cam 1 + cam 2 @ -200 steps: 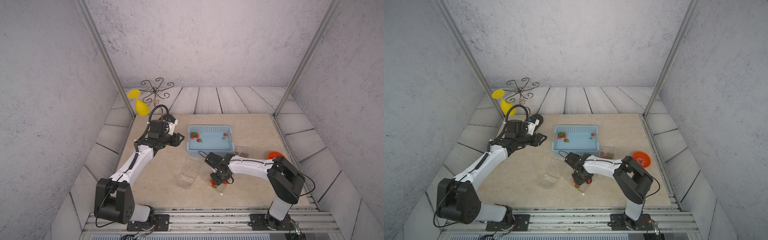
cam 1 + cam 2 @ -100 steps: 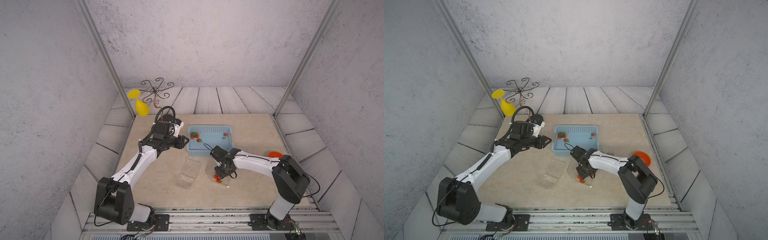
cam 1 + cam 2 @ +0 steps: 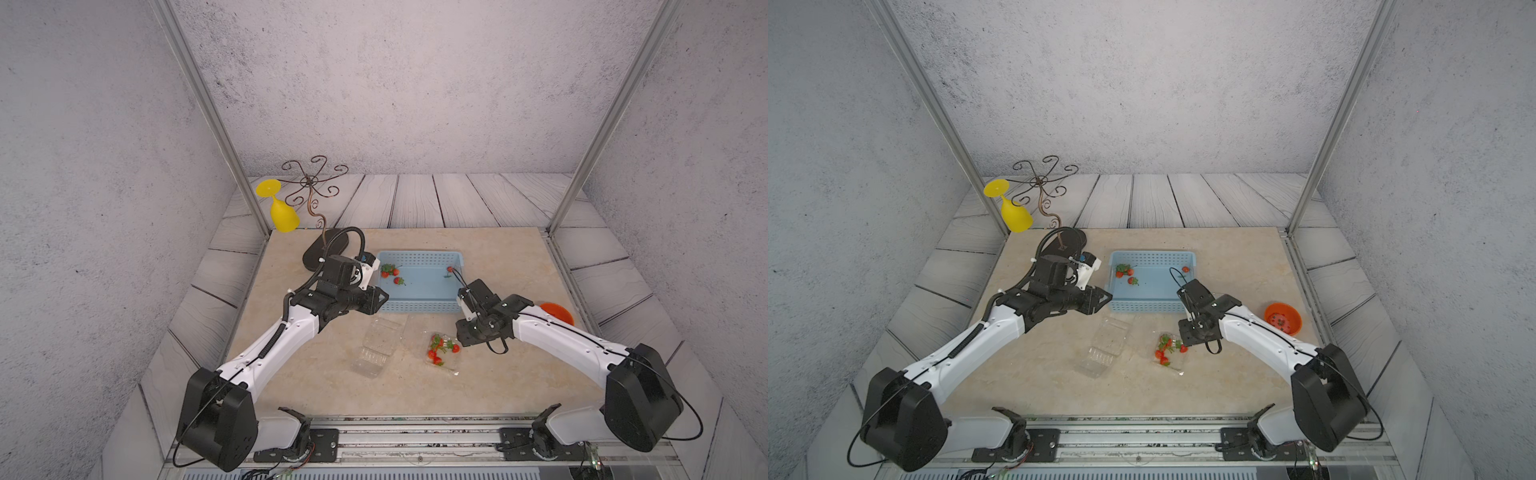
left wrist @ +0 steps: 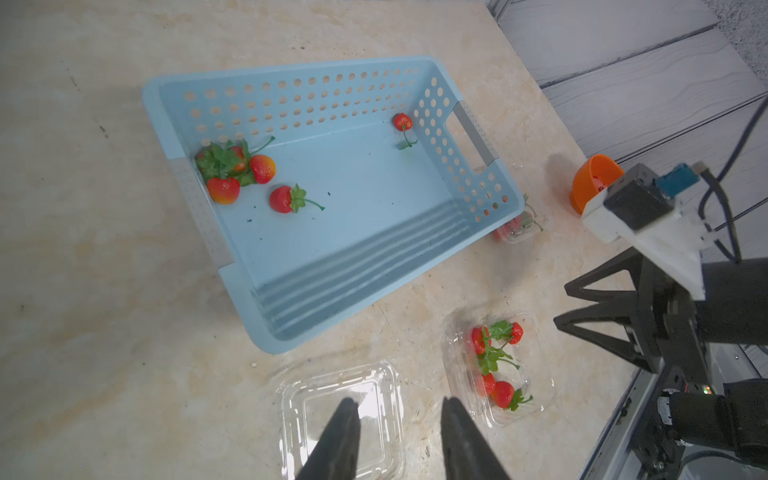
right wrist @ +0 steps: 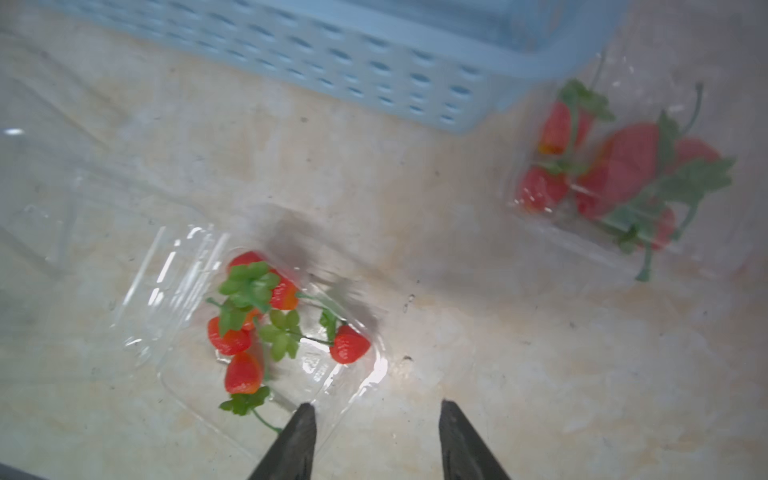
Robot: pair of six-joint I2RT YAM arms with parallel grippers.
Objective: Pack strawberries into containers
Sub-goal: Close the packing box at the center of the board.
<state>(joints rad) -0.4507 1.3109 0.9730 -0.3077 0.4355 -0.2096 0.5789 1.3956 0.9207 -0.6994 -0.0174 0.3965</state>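
Observation:
Several strawberries (image 3: 390, 271) (image 3: 1124, 271) (image 4: 237, 170) lie in the light blue basket (image 3: 419, 307) (image 3: 1146, 307) (image 4: 332, 70). In front of it stands a clear container (image 3: 442, 351) (image 3: 1169, 351) (image 4: 498, 365) (image 5: 270, 324) with several berries in it. To its left an empty container (image 3: 376, 347) (image 3: 1104, 345) (image 4: 340, 415) lies open. A third container (image 4: 517, 226) (image 5: 615, 174) holding berries sits at the basket's right front corner. My left gripper (image 3: 384, 297) (image 3: 1108, 297) (image 4: 399, 405) is open above the empty container. My right gripper (image 3: 460, 334) (image 3: 1183, 332) (image 5: 374, 409) is open and empty just right of the filled container.
An orange bowl (image 3: 557, 312) (image 3: 1282, 318) (image 4: 590, 183) stands at the right edge behind my right arm. A yellow goblet (image 3: 282, 214) and a wire stand (image 3: 313, 187) occupy the back left corner. Metal posts frame the table's far corners.
My right gripper has drawn back to the right, off the filled container, with its jaws a little wider. My left gripper has moved right and forward to the basket's front left corner.

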